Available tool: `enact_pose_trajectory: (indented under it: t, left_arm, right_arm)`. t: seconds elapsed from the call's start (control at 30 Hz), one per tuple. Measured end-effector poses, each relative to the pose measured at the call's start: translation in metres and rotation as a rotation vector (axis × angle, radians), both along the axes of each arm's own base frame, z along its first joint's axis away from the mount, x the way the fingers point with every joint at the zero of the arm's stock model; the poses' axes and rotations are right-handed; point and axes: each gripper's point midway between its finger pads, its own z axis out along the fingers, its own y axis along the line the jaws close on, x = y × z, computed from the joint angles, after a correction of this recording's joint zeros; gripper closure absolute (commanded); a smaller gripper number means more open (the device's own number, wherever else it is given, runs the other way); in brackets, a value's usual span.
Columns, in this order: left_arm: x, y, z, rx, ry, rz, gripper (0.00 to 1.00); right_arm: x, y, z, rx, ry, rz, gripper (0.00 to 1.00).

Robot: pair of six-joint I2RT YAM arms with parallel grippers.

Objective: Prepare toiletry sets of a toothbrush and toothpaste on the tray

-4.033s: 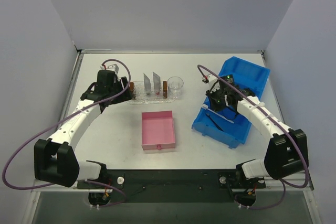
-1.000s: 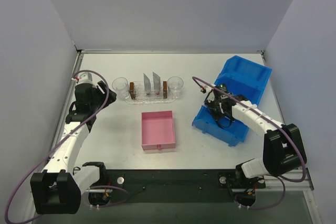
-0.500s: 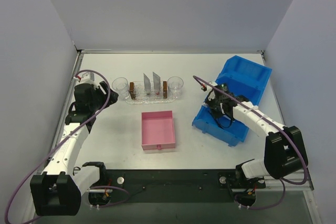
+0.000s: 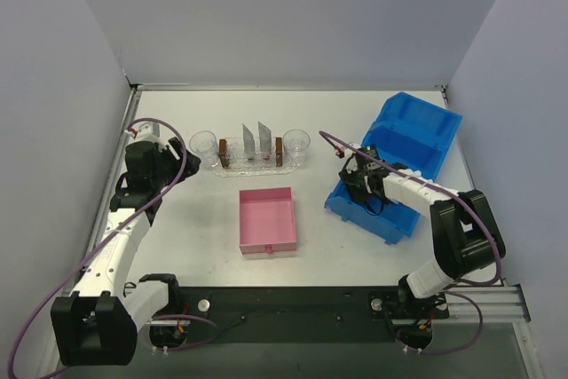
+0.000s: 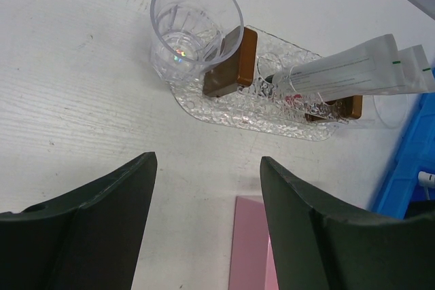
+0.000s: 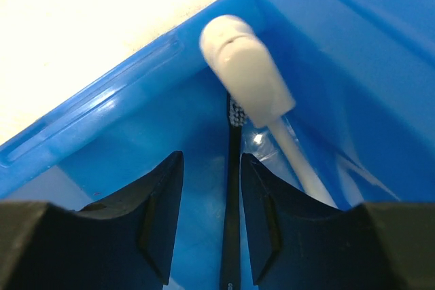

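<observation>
The clear bumpy tray (image 4: 238,169) (image 5: 238,110) lies at the back centre with two brown blocks (image 5: 231,62) on it. Two silver toothpaste tubes (image 4: 249,141) (image 5: 340,73) stand between the blocks. My right gripper (image 4: 359,185) (image 6: 212,168) reaches down into the blue bin (image 4: 417,130). Its jaws are parted around the handle of a black toothbrush (image 6: 232,188), which lies close to the right finger. A white toothbrush (image 6: 248,73) with a capped head lies beside it. My left gripper (image 4: 169,159) (image 5: 207,168) hangs open and empty over the table, left of the tray.
A clear cup (image 4: 202,144) (image 5: 194,28) stands at the tray's left end and another (image 4: 296,142) at its right end. The pink box (image 4: 266,219) (image 5: 251,249) sits in front of the tray. The bin's front wall (image 6: 102,134) is close before the right fingers.
The right gripper's jaws have parted from shut, and it has moved down into the bin. The left arm, beside the tray four seconds ago, has held still for the last second.
</observation>
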Motion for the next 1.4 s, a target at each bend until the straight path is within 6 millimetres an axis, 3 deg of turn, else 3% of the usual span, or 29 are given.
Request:
enact_pose_trajectory:
  t: [0.13,0.17,0.43,0.77,1.1,1.4]
  left_arm:
    - [0.001,0.0,-0.002,0.0,0.008,0.001,0.27]
    - [0.001,0.0,-0.004,0.0,0.013,0.001,0.28]
    - [0.014,0.001,-0.012,0.003,0.047,0.005,0.28]
    - [0.028,0.001,-0.01,0.003,0.036,0.005,0.28]
    - [0.03,0.001,-0.01,0.01,0.037,-0.001,0.28]
    - [0.035,-0.003,-0.004,0.03,0.025,-0.046,0.28]
  right_arm:
    - [0.005,0.002,-0.008,-0.002,0.0,0.004,0.67]
    - [0.007,0.002,-0.008,0.0,-0.005,0.005,0.77]
    - [0.022,0.008,-0.009,0.039,-0.011,-0.009,1.0]
    - [0.015,0.008,-0.003,0.05,0.025,-0.03,1.0]
    - [0.023,0.005,0.068,0.096,-0.145,-0.069,1.0]
    - [0.02,-0.001,0.073,0.07,-0.141,-0.089,1.0]
